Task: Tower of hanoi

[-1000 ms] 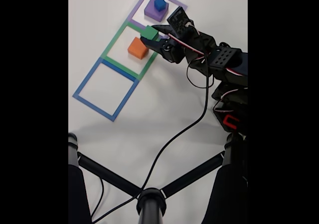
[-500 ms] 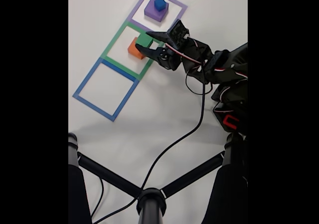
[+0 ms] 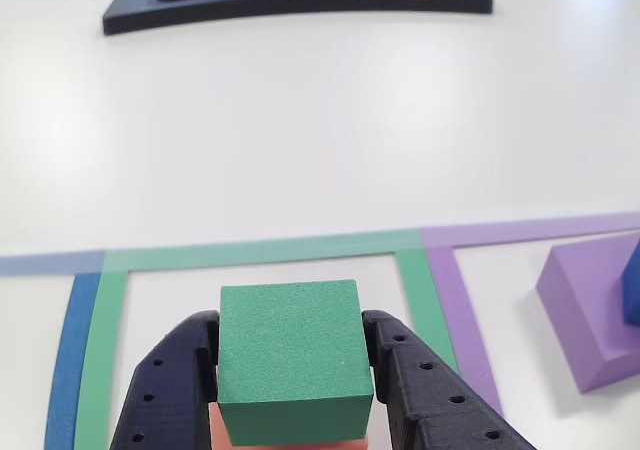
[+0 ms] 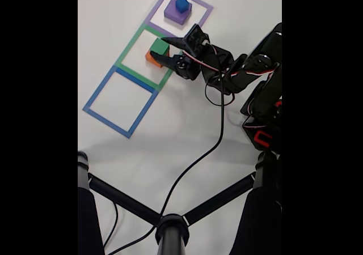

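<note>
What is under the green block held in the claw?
The salmon-orange block sits directly beneath the green block, inside the green tape outline. A thin strip shows below it in the other view; whether the two touch is hidden.

salmon-orange block (image 3: 285,442): mostly hidden under green block (image 3: 292,358) | blue cube (image 3: 632,288): cut by right edge | purple block (image 3: 585,305): partly cut

Lab-style robot test bench: plain white table (image 4: 170,130) marked with coloured tape outlines (image 4: 120,101), a camera stand (image 4: 170,229) over its near edge.
</note>
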You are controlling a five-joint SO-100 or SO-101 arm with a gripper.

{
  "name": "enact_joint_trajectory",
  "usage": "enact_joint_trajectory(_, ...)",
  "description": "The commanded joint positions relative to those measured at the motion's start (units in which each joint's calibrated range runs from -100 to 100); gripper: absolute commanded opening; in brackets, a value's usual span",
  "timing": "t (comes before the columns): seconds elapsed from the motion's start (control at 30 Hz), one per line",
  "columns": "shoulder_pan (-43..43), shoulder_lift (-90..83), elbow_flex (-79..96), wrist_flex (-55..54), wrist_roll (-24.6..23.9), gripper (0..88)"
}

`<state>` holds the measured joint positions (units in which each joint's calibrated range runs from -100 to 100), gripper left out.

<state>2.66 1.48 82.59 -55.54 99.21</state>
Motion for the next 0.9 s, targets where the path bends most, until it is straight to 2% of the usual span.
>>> enact_joint_trajectory(0.0,-0.9,1.0,-1.7,-3.2,0.8,5.6)
enact_joint_trajectory(0.53,-0.8,6.6,-4.7,-5.1,0.8,6.2)
enact_joint_trajectory(0.87,-0.4,7.6,-4.4,-5.6,0.8,15.4)
